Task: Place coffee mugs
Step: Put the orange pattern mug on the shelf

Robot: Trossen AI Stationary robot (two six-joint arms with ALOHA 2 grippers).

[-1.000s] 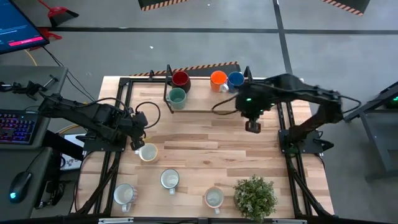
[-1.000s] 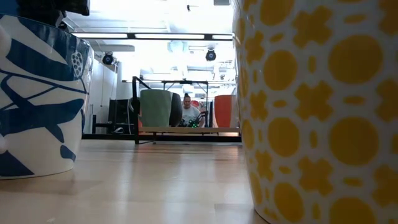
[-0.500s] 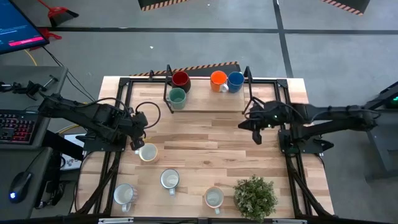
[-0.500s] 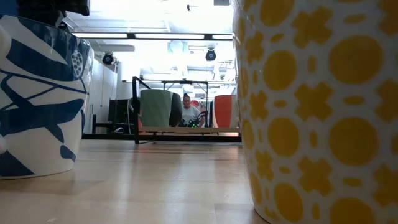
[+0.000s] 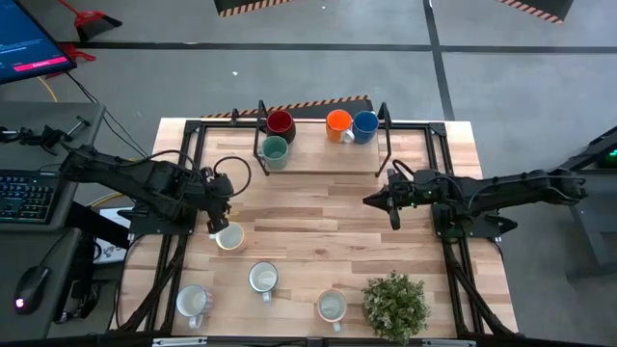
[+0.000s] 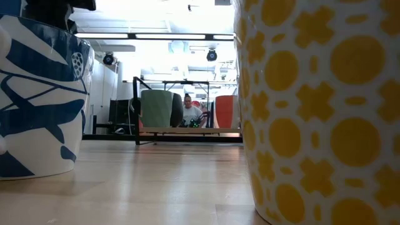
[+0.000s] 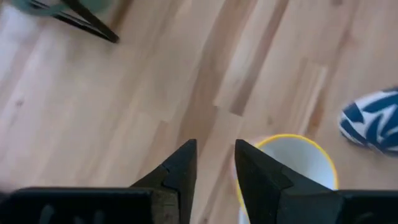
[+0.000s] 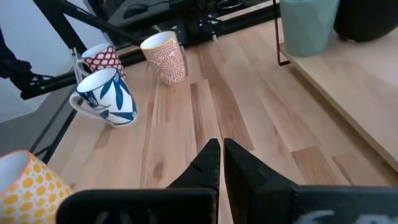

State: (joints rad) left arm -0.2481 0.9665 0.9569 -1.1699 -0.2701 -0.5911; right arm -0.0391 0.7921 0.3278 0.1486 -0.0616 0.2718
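On the raised shelf at the table's far edge stand the dark red mug [image 5: 280,122], orange mug [image 5: 337,124], blue mug [image 5: 365,125] and teal mug [image 5: 275,150]. The patterned white mugs stand upright on the table: one by the left arm [image 5: 229,237], a blue-patterned one [image 5: 263,279], one at the near left [image 5: 193,301] and a yellow-dotted one [image 5: 332,306]. My left gripper [image 5: 216,224] [image 7: 215,163] hovers narrowly open beside the first mug [image 7: 292,165]. My right gripper [image 5: 389,212] [image 8: 220,149] is shut, low over bare wood on the table's right. My left gripper comes from above with one finger [image 7: 252,171] at the yellow rim [image 7: 273,140] of the patterned mug nearest it. I cannot tell whether the finger touches the rim. The mug stands upright on the table.
A green potted plant [image 5: 395,304] stands at the near right. The black shelf frame [image 5: 381,145] rises at the far edge. Bare wood [image 5: 318,217] lies between the two arms. In the low view a person [image 6: 187,114] shows far behind the shelf.
My right arm has come down from its raised pose by the shelf and stretched out low, the gripper moving a little toward the table's near edge. The mugs have stayed where they were.
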